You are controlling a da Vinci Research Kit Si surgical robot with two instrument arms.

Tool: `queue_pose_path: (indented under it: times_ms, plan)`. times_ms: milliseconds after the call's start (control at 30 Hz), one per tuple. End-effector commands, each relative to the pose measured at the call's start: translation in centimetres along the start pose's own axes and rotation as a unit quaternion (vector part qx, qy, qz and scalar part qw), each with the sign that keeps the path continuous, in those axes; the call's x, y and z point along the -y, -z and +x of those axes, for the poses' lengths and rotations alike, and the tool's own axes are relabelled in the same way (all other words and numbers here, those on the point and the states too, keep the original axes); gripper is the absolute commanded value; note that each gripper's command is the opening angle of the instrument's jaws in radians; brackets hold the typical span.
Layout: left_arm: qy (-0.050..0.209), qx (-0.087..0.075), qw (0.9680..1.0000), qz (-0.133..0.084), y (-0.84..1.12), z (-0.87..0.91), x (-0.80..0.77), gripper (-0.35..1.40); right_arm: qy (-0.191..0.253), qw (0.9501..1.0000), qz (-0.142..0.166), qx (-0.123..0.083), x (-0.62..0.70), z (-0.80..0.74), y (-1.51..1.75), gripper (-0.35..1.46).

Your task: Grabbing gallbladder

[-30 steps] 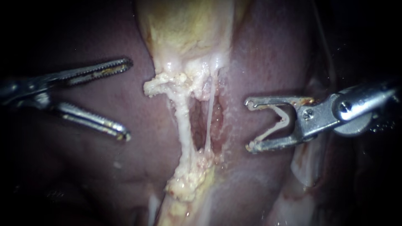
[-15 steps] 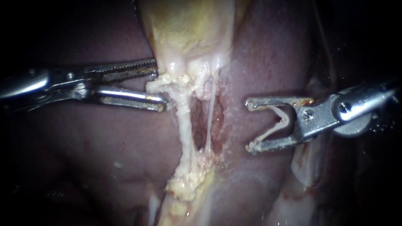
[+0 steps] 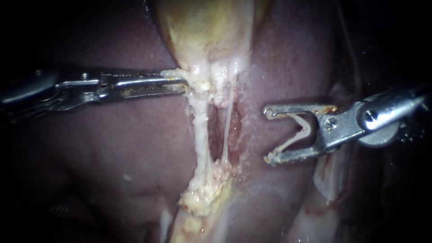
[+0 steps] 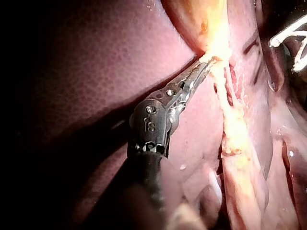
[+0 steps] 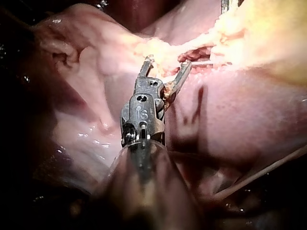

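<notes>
The gallbladder (image 3: 202,31) is hanging down the middle of the endoscope view as a yellowish sac, narrowing to a pale, ragged lower edge, and it is lying in a groove of the dark red liver (image 3: 126,148). The left instrument (image 3: 180,81) is reaching in level from the left, and its toothed jaws are clenched together on that whitish lower edge of the gallbladder, pinching a small tag of it at the tips. Below the grip two pale strands are running downward, a thicker strand (image 3: 200,130) and, just beside it on the right, a thin strand (image 3: 227,126), with a dark gap showing between them. Both are joining a lump of crumbly yellow fat (image 3: 200,198) lower down. The right instrument (image 3: 266,134) is coming in from the right and is hanging near the strands but apart from them. Its jaws are standing wide apart, and a pale V-shaped clip (image 3: 292,141) is sitting between them, touching both. In the left wrist view the left instrument (image 4: 207,61) is biting the bright tissue where the gallbladder (image 4: 211,24) narrows. In the right wrist view the right instrument (image 5: 168,62) is holding its spread jaws just short of the yellowish-white tissue ahead of it.
</notes>
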Motion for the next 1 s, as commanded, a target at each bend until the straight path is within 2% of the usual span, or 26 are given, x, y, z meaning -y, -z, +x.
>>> queue_pose_path:
  times_ms: [33, 200, 300, 367, 500, 567, 1000]
  plan:
    - [0.005, 0.009, 0.9999, -0.001, 0.02, 0.01, -0.02, -0.35, -0.003, 1.0, 0.0, 0.0, 0.0, 0.0, 0.01, 0.5]
    - [0.013, 0.014, 0.9998, -0.004, 0.18, 0.08, -0.06, -0.35, -0.003, 1.0, 0.0, 0.0, 0.0, -0.01, 0.01, 0.5]
    - [0.018, 0.018, 0.9996, -0.012, 0.4, 0.3, -0.04, -0.35, -0.003, 1.0, 0.0, 0.0, 0.0, -0.01, 0.02, 0.5]
    - [0.027, 0.005, 0.9996, -0.011, 0.58, 0.48, -0.03, -0.35, -0.003, 1.0, 0.0, 0.0, 0.0, -0.01, 0.02, 0.5]
    - [0.011, -0.017, 0.9997, -0.011, 0.88, 0.75, -0.05, -0.35, -0.006, 1.0, 0.0, 0.0, 0.0, -0.01, 0.02, 0.5]
    - [0.006, -0.022, 0.9997, -0.011, 0.97, 0.83, -0.08, -0.35, -0.006, 1.0, 0.0, 0.0, 0.0, -0.01, 0.02, 0.5]
    - [0.002, -0.024, 0.9997, -0.006, 0.93, 0.78, -0.08, -0.35, -0.006, 1.0, 0.0, 0.0, 0.0, -0.01, 0.01, 0.5]
